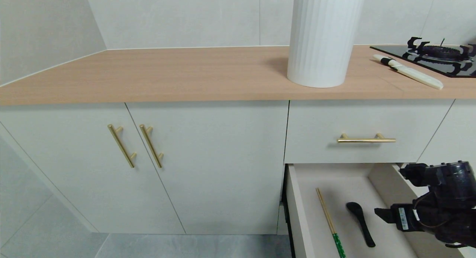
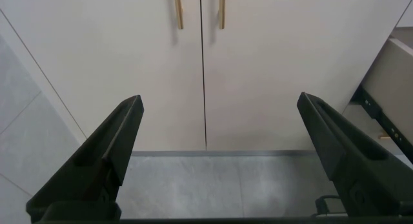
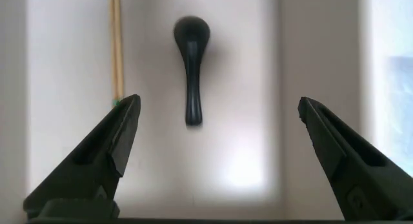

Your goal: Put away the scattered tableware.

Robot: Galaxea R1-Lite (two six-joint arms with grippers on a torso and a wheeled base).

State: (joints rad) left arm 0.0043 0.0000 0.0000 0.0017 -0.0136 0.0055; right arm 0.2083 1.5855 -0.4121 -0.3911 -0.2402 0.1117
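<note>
Head view has chopsticks and black spoon already in the open drawer beside the right gripper, spread wide and empty, while the white knife waits on the countertop.

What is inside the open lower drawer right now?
Inside the open drawer lie a pair of chopsticks and a black spoon, apart. The right pincer hangs open above them and covers the drawer's right side.
</note>
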